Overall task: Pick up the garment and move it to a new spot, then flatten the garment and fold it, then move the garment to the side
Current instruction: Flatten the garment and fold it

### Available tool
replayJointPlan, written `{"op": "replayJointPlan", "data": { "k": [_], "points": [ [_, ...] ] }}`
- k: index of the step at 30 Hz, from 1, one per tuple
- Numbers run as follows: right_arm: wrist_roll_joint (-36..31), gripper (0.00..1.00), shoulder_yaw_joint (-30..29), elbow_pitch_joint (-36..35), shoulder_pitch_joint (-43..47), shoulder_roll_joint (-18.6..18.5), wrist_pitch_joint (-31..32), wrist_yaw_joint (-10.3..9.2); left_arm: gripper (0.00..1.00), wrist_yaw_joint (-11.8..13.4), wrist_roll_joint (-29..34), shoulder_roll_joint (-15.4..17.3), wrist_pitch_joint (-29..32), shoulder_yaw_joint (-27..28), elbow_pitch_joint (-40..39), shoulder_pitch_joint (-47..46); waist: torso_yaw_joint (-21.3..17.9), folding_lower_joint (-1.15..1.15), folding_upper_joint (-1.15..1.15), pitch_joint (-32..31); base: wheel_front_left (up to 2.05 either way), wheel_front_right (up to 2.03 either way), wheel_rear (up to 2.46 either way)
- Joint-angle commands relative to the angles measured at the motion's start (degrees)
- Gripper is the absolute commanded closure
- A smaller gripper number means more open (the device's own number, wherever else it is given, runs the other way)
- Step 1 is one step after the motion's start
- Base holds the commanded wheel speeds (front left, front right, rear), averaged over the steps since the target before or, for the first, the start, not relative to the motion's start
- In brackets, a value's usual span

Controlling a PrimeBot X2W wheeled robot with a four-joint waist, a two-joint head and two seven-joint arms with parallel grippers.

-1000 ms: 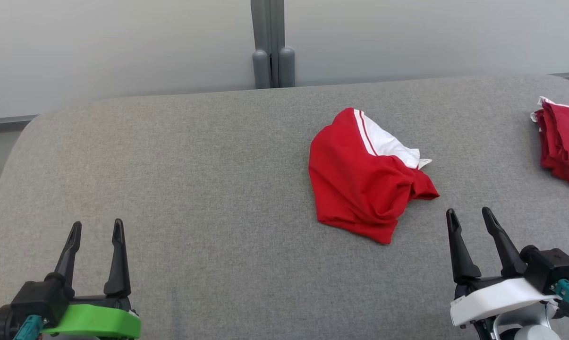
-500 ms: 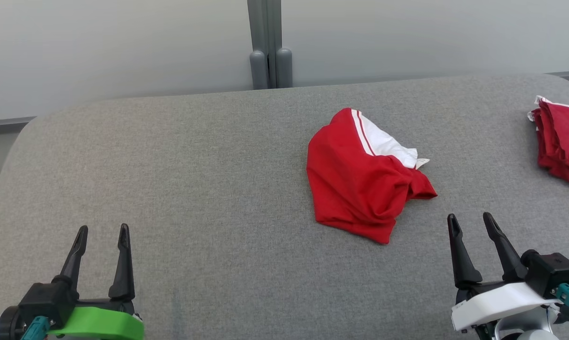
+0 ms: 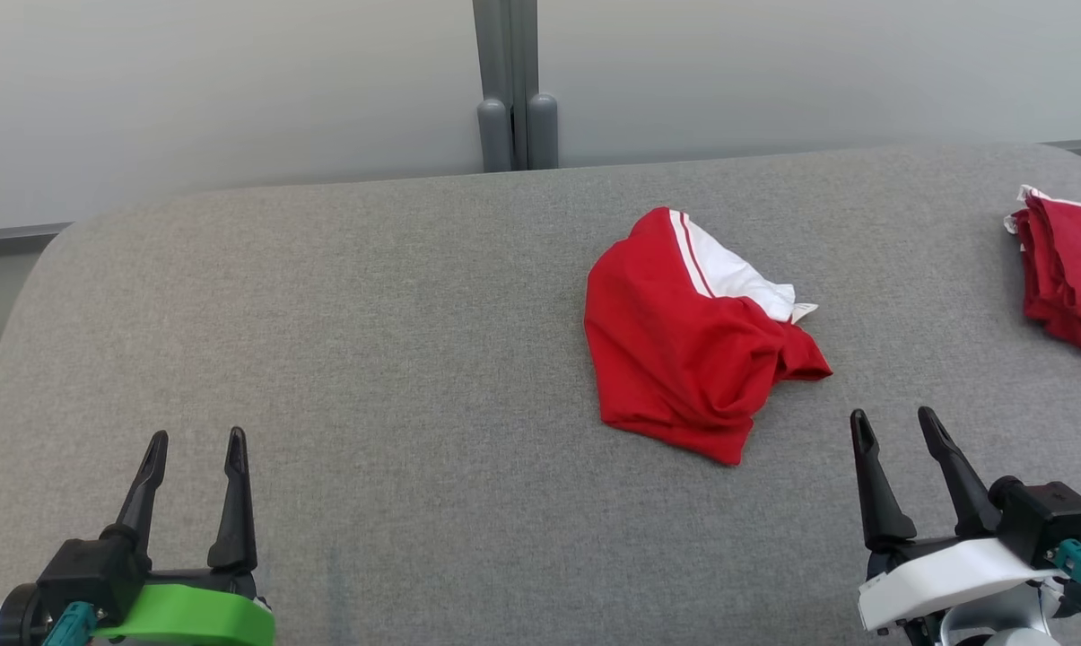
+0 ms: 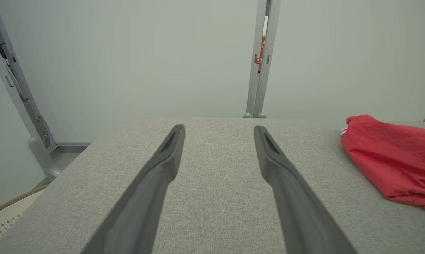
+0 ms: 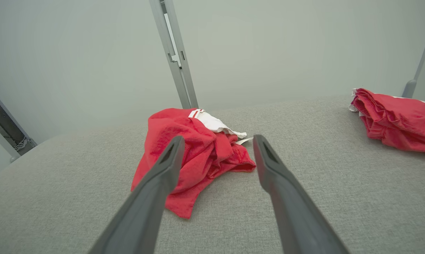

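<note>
On grey fabric counter point(image 3: 370, 314), right of centre: red garment point(image 3: 684, 359), crumpled in a loose heap. White panel with thin red stripe exposed along its far edge, small white tag poking out at right. Rests on the cloth, touched by neither pincer.

Left pincer point(image 3: 196, 437), green-bodied: at near left, fingers spread, nothing between them, well apart from garment. In left wrist view, points over bare counter, garment off to the right.

Right pincer point(image 3: 893, 415), white-bodied: at near right, fingers spread, empty, near garment's lower right corner but clear of it. In right wrist view, garment partly behind the left finger and showing in the gap.

Second red pile point(image 3: 1069, 269): at far right edge of counter, well apart from the garment. Grey post point(image 3: 513, 81) behind counter, against pale wall.
</note>
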Motion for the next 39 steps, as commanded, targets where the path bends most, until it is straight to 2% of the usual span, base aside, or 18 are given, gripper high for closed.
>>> {"op": "replayJointPlan", "data": {
  "k": [1,29,39],
  "points": [
    [-0.37,0.00,-0.14,0.14,0.53,-0.20,0.23,-0.07,0.00,-0.33,0.68,-0.10,-0.16,0.34,0.18,0.78,-0.02,0.00,0.00,-0.05,0.00,0.00,0.00],
    [-0.57,0.00,-0.54,0.60,0.77,-0.10,0.14,-0.07,0.00,-1.47,1.99,-1.30,-0.16,1.84,0.51,1.16,0.15,0.00,0.00,-0.88,0.00,0.00,0.00],
    [-1.34,0.00,2.36,2.00,-7.20,-2.66,1.19,-0.07,0.00,-2.07,2.62,-1.94,-0.17,1.48,0.54,-0.98,1.16,0.00,0.00,1.47,0.00,0.00,0.00]
  ]
}}
